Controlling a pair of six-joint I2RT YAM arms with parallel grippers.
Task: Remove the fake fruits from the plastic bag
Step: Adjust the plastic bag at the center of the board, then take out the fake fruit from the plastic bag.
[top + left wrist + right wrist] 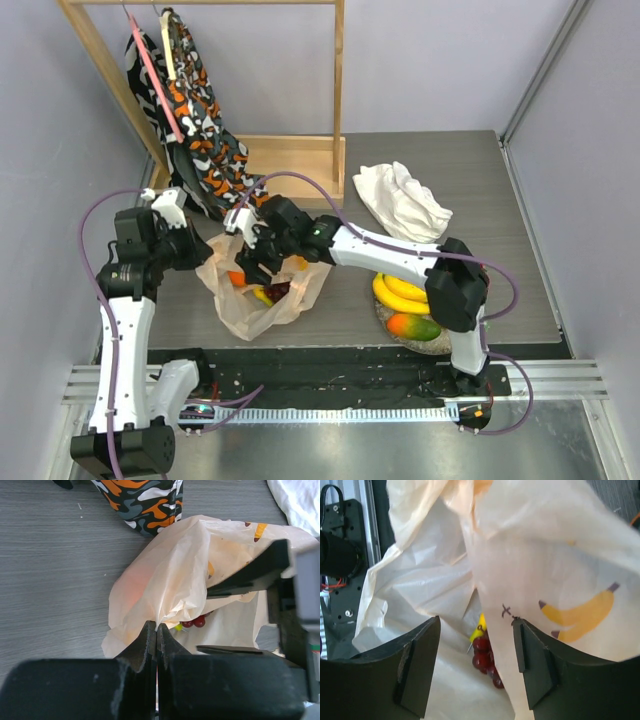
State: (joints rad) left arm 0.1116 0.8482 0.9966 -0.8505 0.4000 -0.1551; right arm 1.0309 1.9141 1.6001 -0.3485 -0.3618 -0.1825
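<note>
Grapes, dark red and shiny, are being seen deep inside the plastic bag. A yellow piece is touching them at their 12 o'clock in the right wrist view. An orange fruit is being shown through the thin film too. The bag is being kept on the table, at 9 o'clock from the plate in the top view. Its left edge is being pinched by the left gripper, with the jaws pressed tight on the film. The right gripper is being held in the bag's mouth, jaws wide apart and gripping nothing. A banana bunch and a mango are being kept on the plate, the mango at 6 o'clock from the bananas. A white cloth is lying at 12 o'clock from the plate.
</note>
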